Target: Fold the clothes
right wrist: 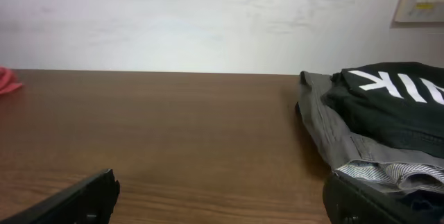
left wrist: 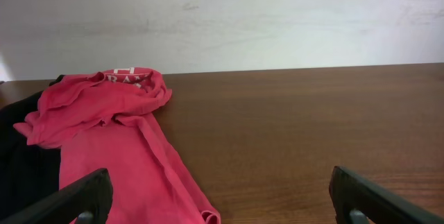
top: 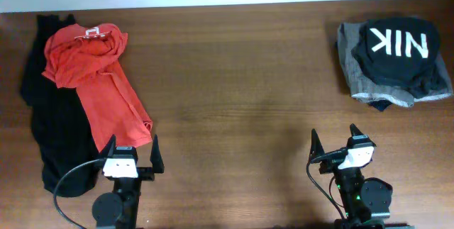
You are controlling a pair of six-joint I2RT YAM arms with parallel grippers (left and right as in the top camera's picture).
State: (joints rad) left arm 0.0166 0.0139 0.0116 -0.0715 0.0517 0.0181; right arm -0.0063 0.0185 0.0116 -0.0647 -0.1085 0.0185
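Note:
The orange-red T-shirt lies crumpled at the table's left, bunched at the far end with a strip running toward the near edge. It partly covers a black garment. In the left wrist view the T-shirt fills the left half, white print at its far end. My left gripper is open and empty, just past the shirt's near end. My right gripper is open and empty at the near right; only a red sliver of the shirt shows at that view's left edge.
A black shirt with big white letters lies on a grey folded garment at the far right, also in the right wrist view. Bare wooden tabletop spans the middle. A white wall stands behind the table's far edge.

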